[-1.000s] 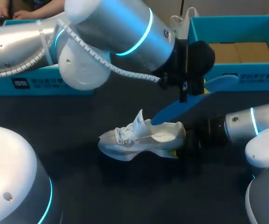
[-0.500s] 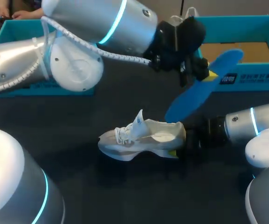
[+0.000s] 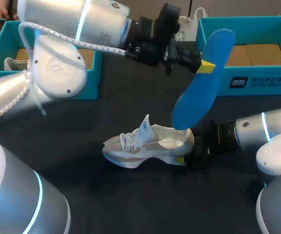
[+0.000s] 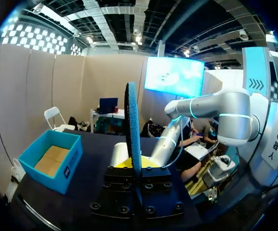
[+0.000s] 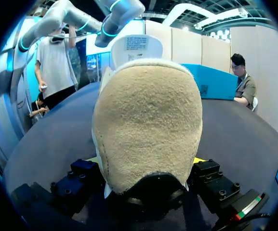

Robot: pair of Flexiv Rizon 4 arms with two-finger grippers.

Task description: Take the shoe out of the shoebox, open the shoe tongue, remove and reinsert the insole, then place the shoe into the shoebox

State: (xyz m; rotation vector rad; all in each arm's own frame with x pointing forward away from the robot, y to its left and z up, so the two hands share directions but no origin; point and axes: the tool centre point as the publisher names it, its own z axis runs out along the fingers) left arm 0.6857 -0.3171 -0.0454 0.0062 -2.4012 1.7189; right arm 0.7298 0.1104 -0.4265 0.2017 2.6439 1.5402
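Above mid-table, the left gripper (image 3: 204, 66) pinches the blue insole (image 3: 197, 100) over the shoe (image 3: 145, 144), whose heel the right gripper (image 3: 188, 155) clamps (toe pointing left). Gripped at one edge, the insole could swivel and miss the opening.

A matte black cloth-covered worktop (image 3: 130, 204) spreads under everything. At its far left corner stands an open teal cardboard box (image 3: 92, 73) with a brown cardboard floor. A pale white shoe-like item (image 3: 13, 63) lies inside it, against the left wall.
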